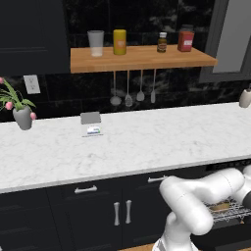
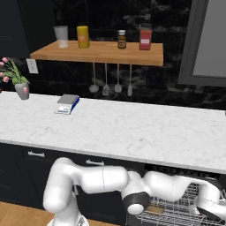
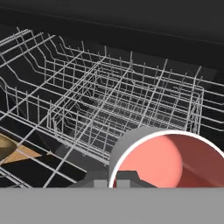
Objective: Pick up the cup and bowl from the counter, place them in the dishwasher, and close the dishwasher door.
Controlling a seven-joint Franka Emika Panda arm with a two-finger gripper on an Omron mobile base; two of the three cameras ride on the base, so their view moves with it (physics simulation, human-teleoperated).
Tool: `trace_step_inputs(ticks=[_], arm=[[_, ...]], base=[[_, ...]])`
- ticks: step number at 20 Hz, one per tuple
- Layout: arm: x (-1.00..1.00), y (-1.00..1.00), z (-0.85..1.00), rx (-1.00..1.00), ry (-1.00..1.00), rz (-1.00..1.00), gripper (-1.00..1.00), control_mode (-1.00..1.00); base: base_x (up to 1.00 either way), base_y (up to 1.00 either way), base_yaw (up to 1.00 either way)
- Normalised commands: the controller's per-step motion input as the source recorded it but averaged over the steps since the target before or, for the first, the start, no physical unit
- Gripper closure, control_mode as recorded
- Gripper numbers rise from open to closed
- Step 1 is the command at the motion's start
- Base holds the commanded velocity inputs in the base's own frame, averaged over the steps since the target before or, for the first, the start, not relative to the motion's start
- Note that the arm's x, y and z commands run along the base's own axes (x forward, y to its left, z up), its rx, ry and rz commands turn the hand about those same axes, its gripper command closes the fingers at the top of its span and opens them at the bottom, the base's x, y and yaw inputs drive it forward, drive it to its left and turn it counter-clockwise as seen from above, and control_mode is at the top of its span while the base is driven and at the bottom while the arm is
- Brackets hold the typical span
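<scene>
My arm reaches low under the white marble counter (image 1: pixel 147 139) into the open black dishwasher (image 2: pixel 174 171). Its silver wire rack (image 3: pixel 109 96) is pulled out below my hand. In the hand view a grey cup (image 3: pixel 168 159) with a white rim and a red inside sits right against my gripper (image 3: pixel 118 179), mouth towards the camera. The gripper looks shut on its rim, with the fingertips mostly hidden. A brown bowl (image 3: pixel 5 148) lies in the rack to the left (image 2: pixel 154 210). The dishwasher door is folded down below the rack.
Navy cabinets with silver handles (image 1: pixel 122 212) stand left of the dishwasher. On the counter are a small scale (image 1: pixel 91 122), a flower vase (image 1: pixel 22 116) and a pale object (image 1: pixel 244 98) at the far right. A wooden shelf (image 1: pixel 142 58) holds jars.
</scene>
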Motion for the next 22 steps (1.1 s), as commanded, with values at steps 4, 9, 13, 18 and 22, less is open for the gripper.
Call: trace_step_inputs(ticks=[4, 9, 13, 18, 22], arm=[[0.0, -0.02, 0.21, -0.12, 0.06, -0.19, 1.0, -1.0], [0.02, 0.02, 0.07, -0.25, 0.22, -0.13, 1.0, -1.0], [0.08, 0.1, -0.09, -0.17, 0.24, 0.0, 1.0, -1.0], [0.06, 0.03, -0.43, -0.07, 0.12, 0.0, 1.0, -1.0], [0.0, 0.0, -0.62, -0.02, 0.05, 0.01, 1.0, -1.0]], base=[[0.0, 0.0, 0.0], [0.0, 0.0, 0.0], [0.0, 0.0, 0.0], [0.0, 0.0, 0.0], [0.0, 0.0, 0.0]])
